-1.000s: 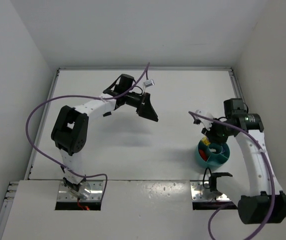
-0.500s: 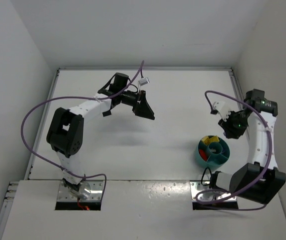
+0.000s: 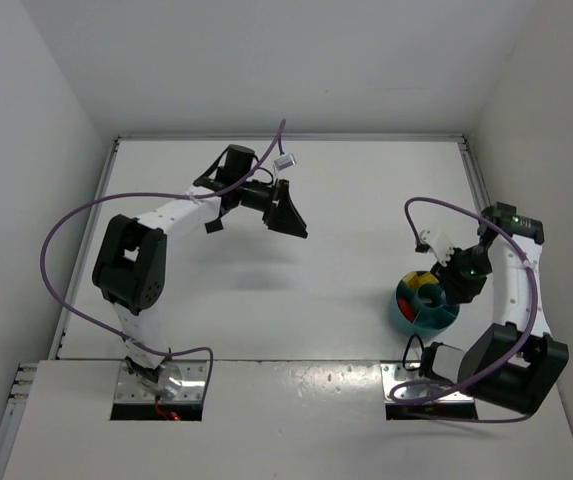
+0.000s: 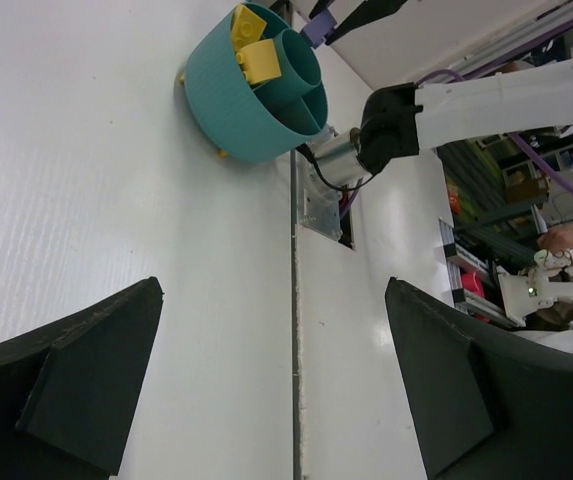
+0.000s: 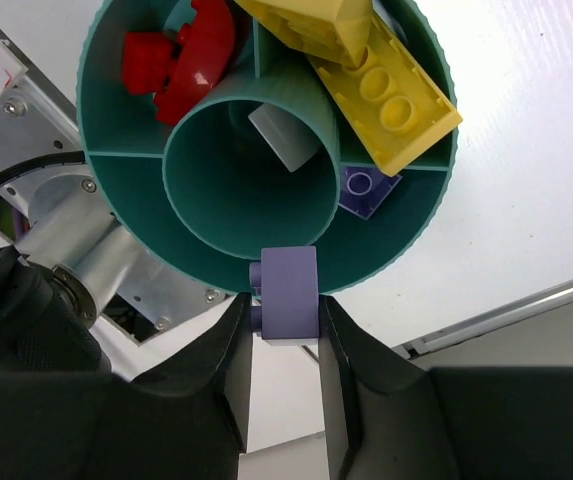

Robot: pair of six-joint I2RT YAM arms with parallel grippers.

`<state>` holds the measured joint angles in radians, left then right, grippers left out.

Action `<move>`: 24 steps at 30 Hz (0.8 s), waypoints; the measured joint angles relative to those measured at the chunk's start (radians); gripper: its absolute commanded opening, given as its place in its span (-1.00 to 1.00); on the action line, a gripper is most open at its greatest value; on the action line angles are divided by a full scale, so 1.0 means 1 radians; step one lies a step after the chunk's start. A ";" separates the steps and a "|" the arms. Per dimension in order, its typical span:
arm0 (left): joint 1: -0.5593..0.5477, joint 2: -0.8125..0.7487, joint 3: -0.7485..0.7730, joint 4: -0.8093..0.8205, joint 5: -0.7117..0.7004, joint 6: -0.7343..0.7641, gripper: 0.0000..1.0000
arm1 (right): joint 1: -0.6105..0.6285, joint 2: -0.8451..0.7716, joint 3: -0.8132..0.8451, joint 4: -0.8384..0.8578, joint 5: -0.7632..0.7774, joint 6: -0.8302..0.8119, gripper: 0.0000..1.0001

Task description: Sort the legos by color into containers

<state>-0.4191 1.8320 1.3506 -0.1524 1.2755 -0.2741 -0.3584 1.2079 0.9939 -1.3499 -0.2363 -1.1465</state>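
Right gripper: clenched on a small lavender brick, with a black finger pressed to each side of it.
Held brick: right at the fingertips, upright, its studs poking out to the left. It hangs at the nearest edge of the bowl, but whether it touches the rim I can't tell.
Bowl: round and teal with a ribbed outside, directly beyond the right fingertips. Inner walls run out from a centre ring and split it into compartments.
Purple brick: lies flat in the compartment just past the fingertips and a little to the right, partly tucked under the yellow pile.
Centre ring: straight ahead of the held brick, with a pale grey block lying tilted inside it.
Yellow bricks: piled in the far right compartment. The long one sticks out over the rim.
Red pieces: in the far left compartment, across the ring from the fingers.
Metal plate: bolted down beside the bowl, off to the left of the right fingers.
Left gripper: released, jaws spread wide and holding nothing, with bare white table showing between them.
Bowl as the left fingers face it: far ahead and well apart, its yellow bricks showing over the rim.
From overhead: the left gripper hangs over the middle of the table. The right arm curls over the bowl near the right edge.
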 measured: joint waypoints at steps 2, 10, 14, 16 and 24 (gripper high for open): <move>0.000 0.000 0.000 -0.001 0.000 0.001 0.99 | -0.006 0.008 0.001 0.000 0.000 0.004 -0.90; 0.000 0.000 0.000 -0.004 0.000 0.004 0.99 | -0.059 0.056 0.039 0.002 -0.027 0.036 -0.90; 0.000 0.000 0.000 -0.004 0.000 0.005 0.99 | -0.090 0.119 0.054 0.005 -0.038 0.066 -0.90; 0.000 0.000 0.000 -0.004 0.000 0.008 0.99 | -0.100 0.145 0.060 0.009 -0.047 0.076 -0.90; 0.000 0.000 -0.009 -0.007 0.001 0.011 0.99 | -0.105 0.166 0.061 0.010 -0.061 0.092 -0.39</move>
<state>-0.4187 1.8320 1.3415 -0.1593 1.2762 -0.2626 -0.4633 1.3735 1.0554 -1.3399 -0.2974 -1.0542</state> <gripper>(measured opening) 0.995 0.285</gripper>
